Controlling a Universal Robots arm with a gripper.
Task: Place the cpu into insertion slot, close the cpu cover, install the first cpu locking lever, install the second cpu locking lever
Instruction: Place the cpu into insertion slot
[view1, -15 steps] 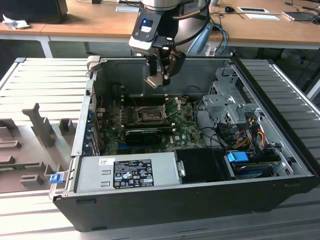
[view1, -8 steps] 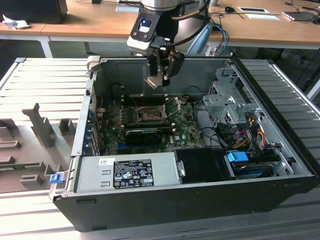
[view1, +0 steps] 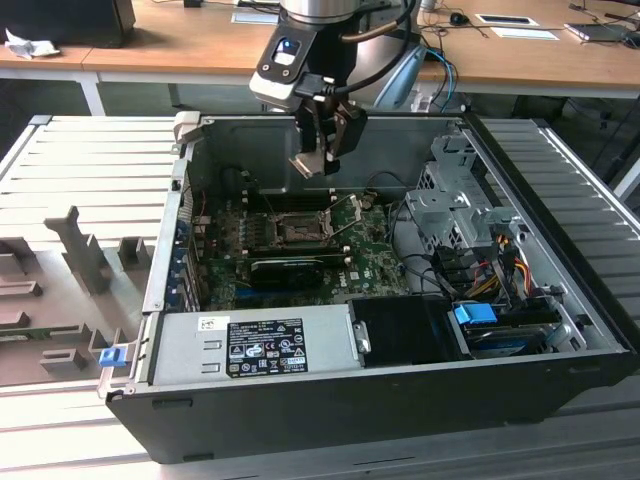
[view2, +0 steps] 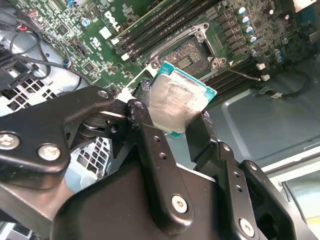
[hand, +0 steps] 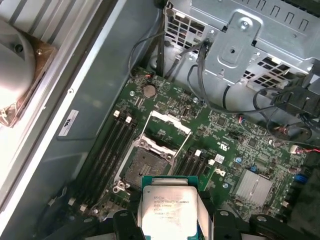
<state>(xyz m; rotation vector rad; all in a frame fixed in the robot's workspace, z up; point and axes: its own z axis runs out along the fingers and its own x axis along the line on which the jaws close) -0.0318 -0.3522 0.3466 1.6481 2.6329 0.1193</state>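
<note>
My gripper (view1: 318, 160) hangs above the open computer case, shut on the cpu (view1: 303, 165), a thin pale silver square. In the second wrist view the cpu (view2: 180, 102) sits tilted between the two black fingers (view2: 145, 117), apart from the board below. The insertion slot (view1: 298, 228) is a dark square socket on the green board, below the held chip. In the first wrist view the cpu (hand: 167, 207) is just short of the insertion slot (hand: 142, 167), and the cpu cover (hand: 169, 121) stands swung open at the socket's far side. A thin locking lever (view2: 243, 75) sticks out beside the socket.
Long black memory slots (hand: 107, 155) flank the socket. A black expansion card (view1: 290, 268) lies just in front of it, with the grey power supply (view1: 250, 345) nearer still. A metal drive cage (view1: 455, 205) and loose cables (view1: 500, 260) fill the exterior view's right.
</note>
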